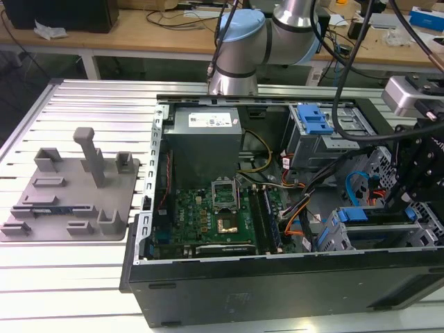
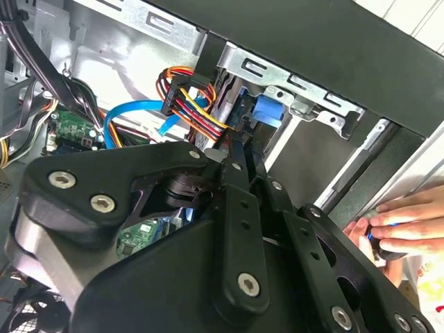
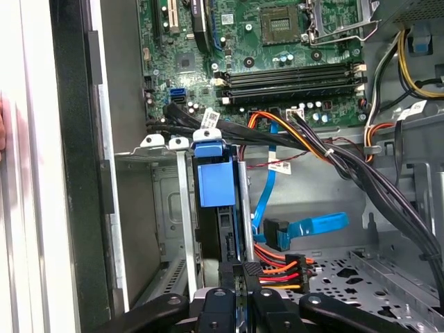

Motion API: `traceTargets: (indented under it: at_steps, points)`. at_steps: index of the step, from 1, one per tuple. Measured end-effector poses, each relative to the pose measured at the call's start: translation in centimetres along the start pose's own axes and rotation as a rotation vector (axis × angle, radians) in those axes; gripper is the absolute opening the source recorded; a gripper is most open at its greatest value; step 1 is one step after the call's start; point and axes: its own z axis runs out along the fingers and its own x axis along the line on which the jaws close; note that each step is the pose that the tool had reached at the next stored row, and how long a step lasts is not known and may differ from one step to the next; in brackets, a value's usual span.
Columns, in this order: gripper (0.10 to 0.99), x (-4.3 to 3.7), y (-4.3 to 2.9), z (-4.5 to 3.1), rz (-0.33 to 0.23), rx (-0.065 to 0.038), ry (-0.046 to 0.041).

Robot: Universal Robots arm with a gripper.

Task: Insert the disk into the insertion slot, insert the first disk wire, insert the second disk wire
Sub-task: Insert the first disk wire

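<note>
The disk (image 3: 216,182), silver in a bright blue carrier, stands inside the insertion slot (image 3: 165,201), a grey sheet-metal cage at the case's corner. In the exterior view the disk (image 1: 355,214) sits in the insertion slot (image 1: 331,234) at the exterior view's right. My gripper (image 3: 238,277) is at the disk's exposed end, shut on a black plug with red, orange and yellow wires (image 3: 281,267). In the second wrist view the gripper (image 2: 239,149) reaches towards the blue carrier (image 2: 267,111). A blue flat cable (image 3: 312,225) lies loose beside the cage.
A person's hand (image 2: 399,222) rests outside the case wall near the cage. Black cable bundles (image 3: 361,173) cross above the disk. The motherboard (image 1: 215,215), power supply (image 1: 205,135) and a grey bay with a blue latch (image 1: 316,125) are in the case. A grey fixture plate (image 1: 69,194) lies at the exterior view's left.
</note>
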Motion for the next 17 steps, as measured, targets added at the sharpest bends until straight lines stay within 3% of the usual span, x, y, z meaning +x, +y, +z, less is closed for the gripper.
traceTargets:
  at_steps: [17]
  points:
    - [0.165,0.16,-0.01,0.27,0.000,0.000,-0.0001]
